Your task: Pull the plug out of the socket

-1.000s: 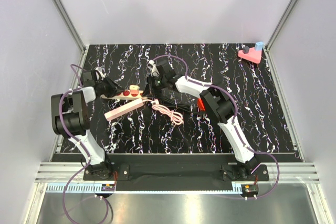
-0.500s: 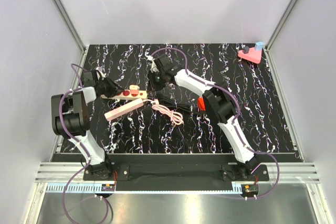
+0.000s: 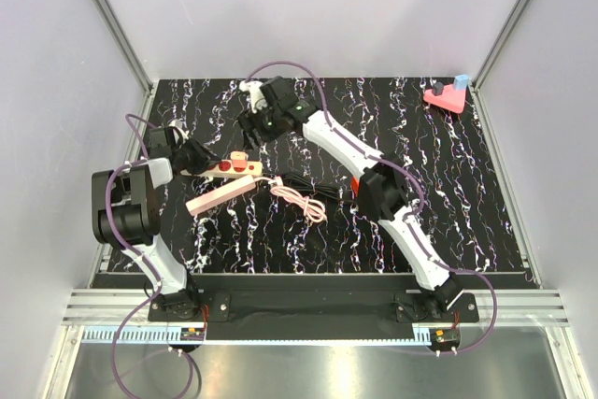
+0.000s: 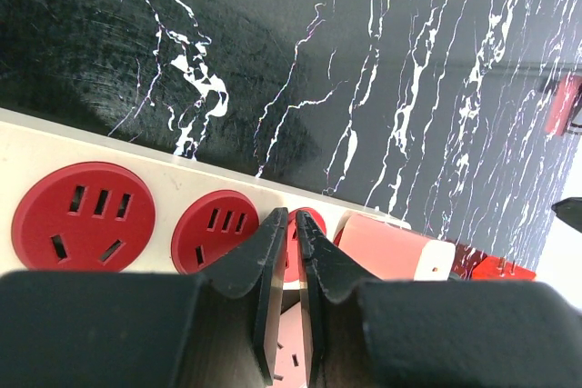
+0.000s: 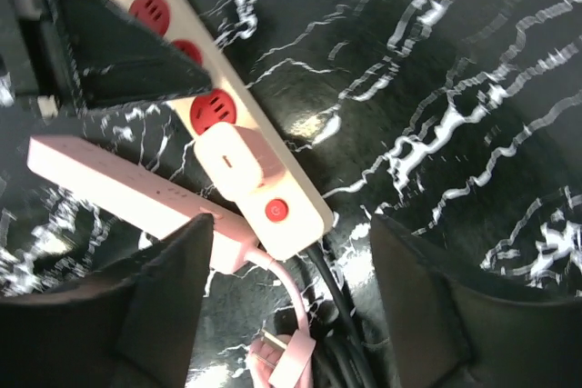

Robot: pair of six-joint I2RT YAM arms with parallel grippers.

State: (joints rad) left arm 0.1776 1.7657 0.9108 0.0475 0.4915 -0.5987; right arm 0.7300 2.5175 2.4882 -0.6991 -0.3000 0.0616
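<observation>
- The power strip (image 5: 296, 193), cream with red outlets, is laid on the left half of the black marbled table (image 3: 420, 193).
- The plug (image 5: 238, 159), a pink block, is seen seated in the strip, between a red outlet and the red switch (image 5: 275, 211).
- The left gripper (image 4: 289, 220) is set on the strip's face at an outlet, its fingers nearly together and clamped on nothing.
- The right gripper (image 5: 291, 222) is held above the plug end, with its fingers spread wide around nothing.
- A pink power strip (image 5: 118, 190) is laid just beside the cream one, and its pink cord (image 3: 301, 201) is looped nearby.

A robotics lab test cell: white panel walls (image 3: 327, 7), aluminium frame rails (image 3: 111, 21), black marbled table (image 3: 448, 193).
</observation>
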